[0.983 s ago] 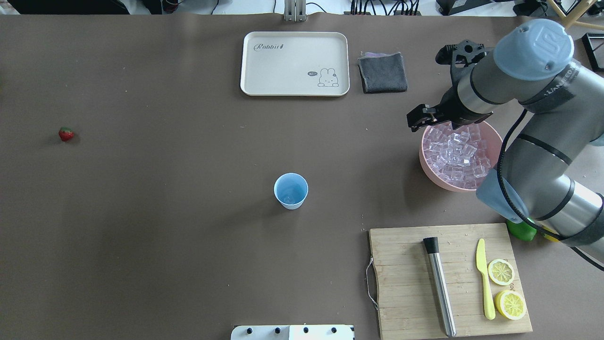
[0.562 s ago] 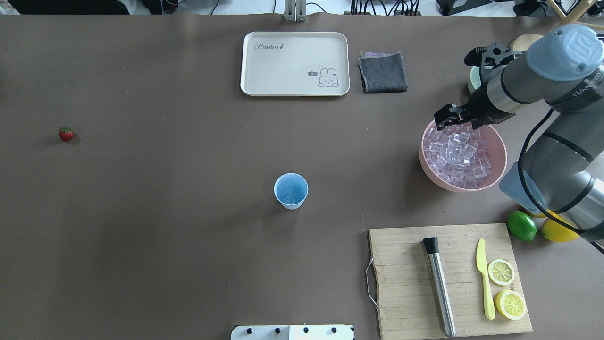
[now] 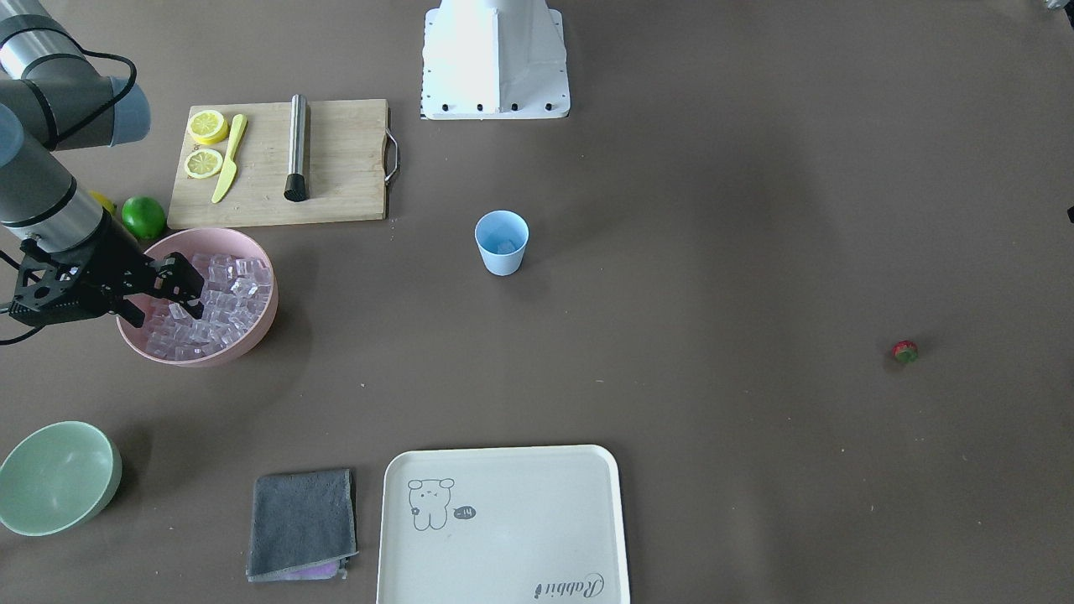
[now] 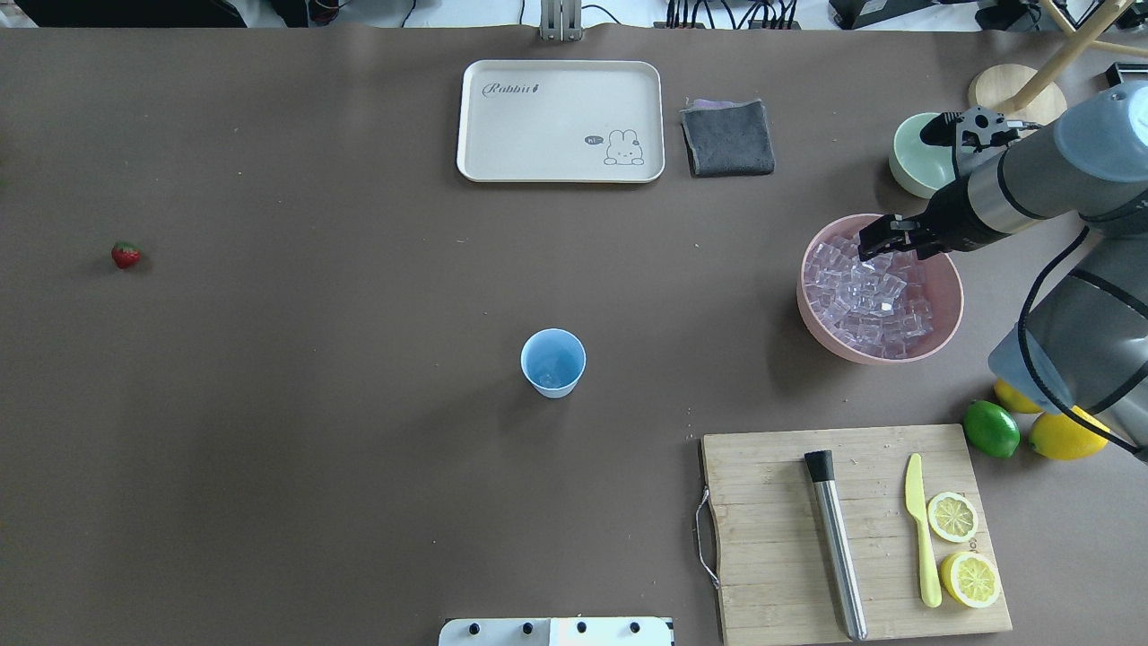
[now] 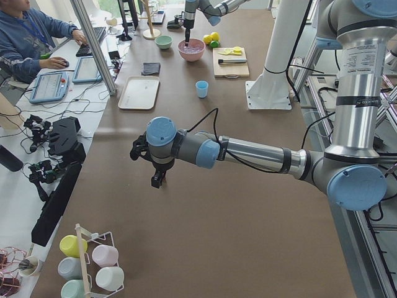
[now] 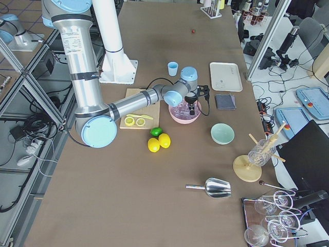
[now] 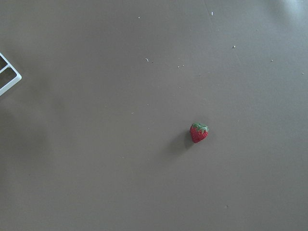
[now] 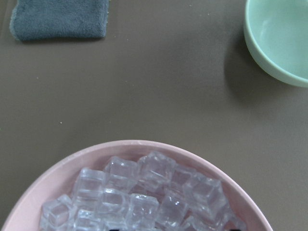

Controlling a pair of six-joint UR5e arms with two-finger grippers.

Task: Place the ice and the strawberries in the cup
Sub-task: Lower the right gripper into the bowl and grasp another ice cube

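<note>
You had a tray (image 4: 538,126) beside a grey cloth (image 4: 727,137) on the counter (image 4: 314,404); your wooden board (image 4: 762,529) carried a yellow knife (image 4: 920,529), a metal rod (image 4: 837,547) and two lemon halves (image 4: 952,517).

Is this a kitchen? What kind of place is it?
Probably a robot lab, not a kitchen. A robot arm reaches over the table, a person sits at tablets, and the ice and cutting board look like practice props.

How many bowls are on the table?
2. The pink bowl, filled with ice, sits near the cutting board; the pale green bowl, empty, stands just beyond it, farther from the robot.
</note>
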